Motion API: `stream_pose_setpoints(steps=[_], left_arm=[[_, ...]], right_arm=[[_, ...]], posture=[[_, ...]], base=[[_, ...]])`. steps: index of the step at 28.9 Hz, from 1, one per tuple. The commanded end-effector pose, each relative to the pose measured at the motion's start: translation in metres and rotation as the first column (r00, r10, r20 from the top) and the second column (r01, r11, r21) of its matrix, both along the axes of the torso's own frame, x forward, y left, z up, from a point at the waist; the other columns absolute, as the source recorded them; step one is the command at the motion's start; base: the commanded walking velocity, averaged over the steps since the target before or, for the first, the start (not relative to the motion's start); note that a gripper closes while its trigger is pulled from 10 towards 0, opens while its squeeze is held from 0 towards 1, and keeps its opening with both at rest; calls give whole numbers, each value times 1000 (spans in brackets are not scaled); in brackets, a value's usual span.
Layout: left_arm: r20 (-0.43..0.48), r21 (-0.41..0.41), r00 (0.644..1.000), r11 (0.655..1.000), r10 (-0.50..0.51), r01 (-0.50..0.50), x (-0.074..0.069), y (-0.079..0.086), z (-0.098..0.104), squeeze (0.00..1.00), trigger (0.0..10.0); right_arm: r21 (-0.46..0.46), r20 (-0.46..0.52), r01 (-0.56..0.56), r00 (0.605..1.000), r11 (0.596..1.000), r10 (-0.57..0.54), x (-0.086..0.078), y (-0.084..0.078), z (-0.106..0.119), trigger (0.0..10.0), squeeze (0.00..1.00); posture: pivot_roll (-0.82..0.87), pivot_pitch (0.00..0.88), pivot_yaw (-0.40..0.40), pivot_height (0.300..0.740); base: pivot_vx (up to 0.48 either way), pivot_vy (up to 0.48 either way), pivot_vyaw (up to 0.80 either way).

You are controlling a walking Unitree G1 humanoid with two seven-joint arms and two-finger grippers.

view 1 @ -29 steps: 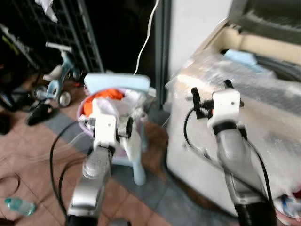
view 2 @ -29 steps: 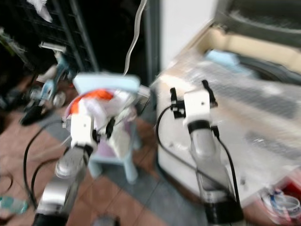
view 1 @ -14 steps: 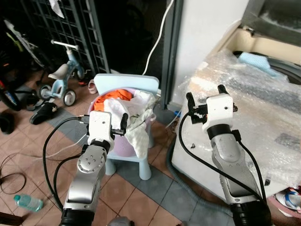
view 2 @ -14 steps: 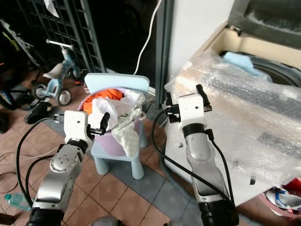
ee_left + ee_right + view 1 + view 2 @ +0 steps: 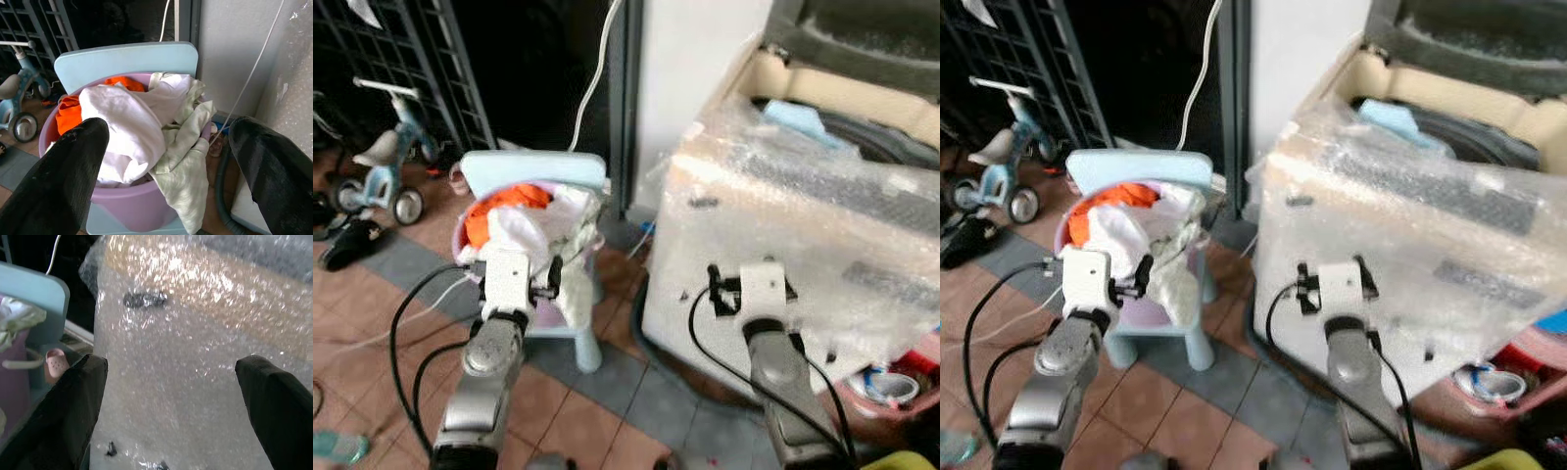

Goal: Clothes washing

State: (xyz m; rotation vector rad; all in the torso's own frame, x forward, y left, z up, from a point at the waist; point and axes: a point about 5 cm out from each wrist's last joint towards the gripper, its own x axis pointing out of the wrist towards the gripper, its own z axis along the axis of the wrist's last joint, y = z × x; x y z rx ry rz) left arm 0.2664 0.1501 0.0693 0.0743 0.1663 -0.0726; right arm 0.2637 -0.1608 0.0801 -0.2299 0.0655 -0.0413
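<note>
Landmark: washing machine [image 5: 803, 225], top-loading, wrapped in bubble wrap [image 5: 195, 357], lid raised.
Laundry basket [image 5: 132, 205]: purple, to the left of the washing machine, set on a light-blue chair [image 5: 533, 171].
Clothes [image 5: 142, 127]: heaped in the basket; white and pale-green pieces on top, one orange piece [image 5: 504, 201] behind; a pale-green piece hangs over the rim on the side facing the washing machine.
Left claw [image 5: 166, 147]: raised in front of the basket, fingers [image 5: 63, 171] wide apart, holding nothing.
Right claw [image 5: 171, 396]: close to the wrapped front wall of the washing machine, fingers [image 5: 279, 401] wide apart, holding nothing.
Hose [image 5: 220, 181]: grey, on the floor between the chair and the washing machine.
Tricycle [image 5: 386, 166]: well to the left of the washing machine, beyond the chair.
</note>
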Motion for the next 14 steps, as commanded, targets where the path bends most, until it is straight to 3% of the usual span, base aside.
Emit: stream_pose_setpoints(steps=[1, 4, 8, 14], left_arm=[[11, 26, 1000, 1000, -7, 7, 4, 2, 0, 0, 10000], [9, 36, 1000, 999, -12, 11, 4, 0, 0, 0, 10000], [19, 67, 1000, 998, -6, 5, 1, 3, -4, 0, 10000], [-14, 44, 1000, 999, 7, -6, -7, 8, -13, 0, 10000]], right_arm=[[1, 5, 14, 1000, 1000, -14, -3, -3, -1, 10000, 0], [-7, 1, 14, 1000, 1000, -14, -5, -5, -5, 10000, 0], [-10, 1, 35, 999, 999, -35, -9, -8, -10, 10000, 0], [-8, -3, 55, 999, 998, -55, -14, -13, -14, 10000, 0]], posture=[[-59, 0, 40, 740], [-55, 0, 45, 740], [-66, 0, 40, 740], [-73, 0, 57, 740]], base=[[0, 480, -800], [0, 332, -800], [0, 0, -800], [0, 0, 0]])
